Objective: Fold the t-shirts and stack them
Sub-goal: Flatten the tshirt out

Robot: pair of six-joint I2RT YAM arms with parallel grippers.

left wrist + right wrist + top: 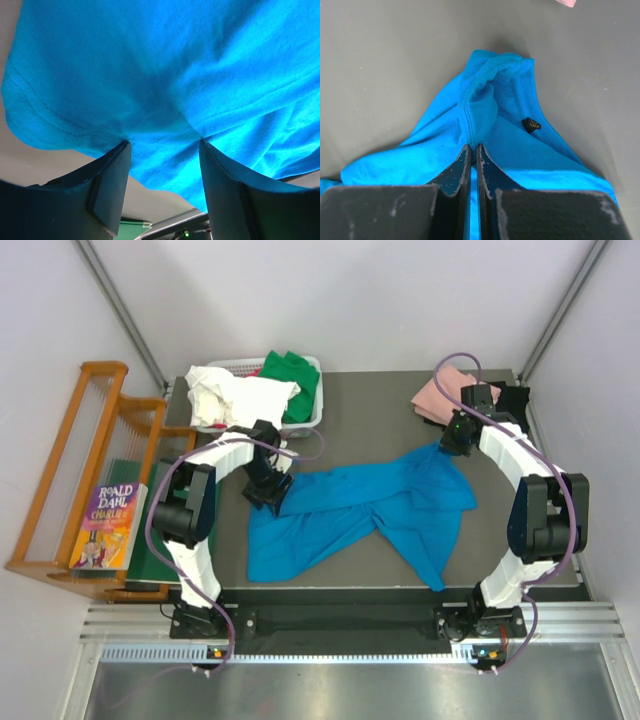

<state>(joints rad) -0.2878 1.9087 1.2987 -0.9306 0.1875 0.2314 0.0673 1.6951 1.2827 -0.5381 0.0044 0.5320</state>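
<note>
A bright blue t-shirt [360, 515] lies crumpled across the dark table [380, 400]. My left gripper [268, 490] is down on the shirt's left end. In the left wrist view its jaws [165, 145] stand wide apart, with the blue cloth [175, 65] spread out under the tips. My right gripper [447, 445] is at the shirt's far right corner. There its jaws [474, 147] are shut on the blue collar [485, 100], next to a small black size label [533, 125]. A pink t-shirt [437, 395] lies folded at the back right, behind the right gripper.
A white basket [310, 370] at the back left holds a white t-shirt [240, 395] and a green one [290, 375]. Left of the table stand a wooden rack [60, 470], a Roald Dahl book [105, 525] and a dark green board [150, 550].
</note>
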